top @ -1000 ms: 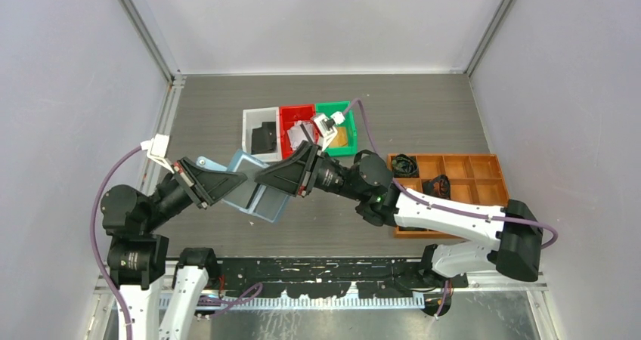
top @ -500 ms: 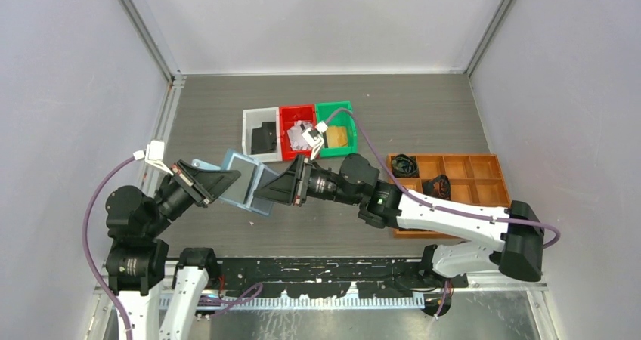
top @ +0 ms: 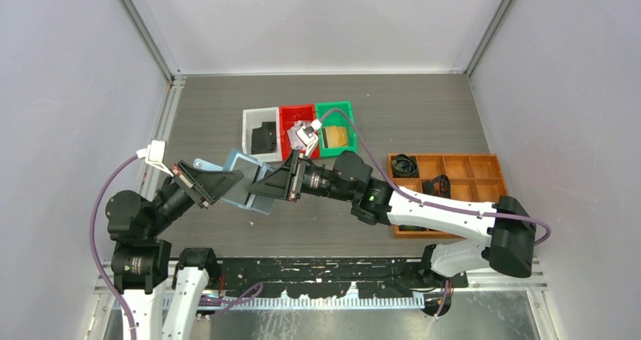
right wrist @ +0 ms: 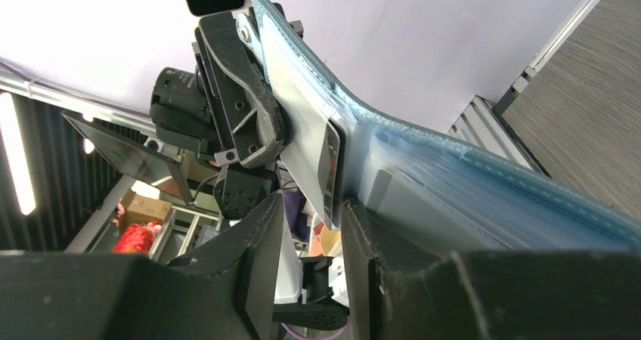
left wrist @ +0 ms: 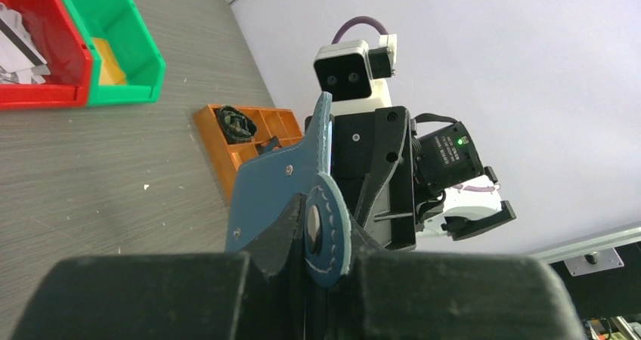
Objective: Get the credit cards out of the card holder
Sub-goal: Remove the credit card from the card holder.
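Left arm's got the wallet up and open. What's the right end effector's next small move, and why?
Probably close the right end effector on the grey card edge between its open jaws. The left end effector is shut on the card holder, held open in the air, and that card looks seated in its slot.

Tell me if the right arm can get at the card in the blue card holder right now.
Probably yes: the left gripper holds the card holder open, and a card sits edge-first between the open fingers of the right gripper.
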You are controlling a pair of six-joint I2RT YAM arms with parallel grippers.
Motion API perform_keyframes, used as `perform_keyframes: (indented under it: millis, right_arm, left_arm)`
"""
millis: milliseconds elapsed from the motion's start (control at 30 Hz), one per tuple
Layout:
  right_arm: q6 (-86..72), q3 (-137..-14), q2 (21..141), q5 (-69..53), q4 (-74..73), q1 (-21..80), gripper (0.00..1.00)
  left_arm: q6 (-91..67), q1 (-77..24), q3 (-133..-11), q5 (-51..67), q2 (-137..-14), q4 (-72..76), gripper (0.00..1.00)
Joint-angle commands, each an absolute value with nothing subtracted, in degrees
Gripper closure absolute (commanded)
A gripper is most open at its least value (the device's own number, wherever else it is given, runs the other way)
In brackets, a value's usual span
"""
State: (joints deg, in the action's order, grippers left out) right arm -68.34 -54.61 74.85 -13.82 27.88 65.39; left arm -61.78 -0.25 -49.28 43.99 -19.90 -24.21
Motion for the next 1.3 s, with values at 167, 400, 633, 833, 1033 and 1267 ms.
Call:
perform_keyframes:
  millis: [167, 400, 633, 833, 1033, 1267]
  right_arm:
    - [-76.3, -55.0, 80.7, -8.3, 47.4, 65.2, 0.58]
    - [-81.7, -53.8, 84.9, -7.2, 67.2, 65.2, 0.59]
    - [-83.3, -55.5, 87.3, -7.2, 73.1, 65.8, 0.63]
    - [-75.6, -53.9, 85.5, -2.5, 69.8, 67.9, 0.67]
    - [-75.4, -51.7, 86.7, 7.3, 70.9, 68.6, 0.84]
    - [-74.7, -50.9, 86.4, 11.4, 68.9, 69.3, 0.87]
  left_arm:
    - [-64.9, -0.5, -54.6, 47.6, -21.9, -19.7, 1.0]
    - [-66.1, -0.5, -52.7, 43.6, -21.1, -23.3, 1.0]
    - [-64.5, -0.5, -52.8, 40.5, -24.0, -27.0, 0.94]
    - [-64.0, -0.5, -50.9, 41.0, -22.5, -27.2, 0.97]
    - [-64.9, -0.5, -50.1, 42.5, -22.5, -26.4, 1.0]
    - [-65.7, -0.5, -49.5, 43.9, -23.1, -25.5, 1.0]
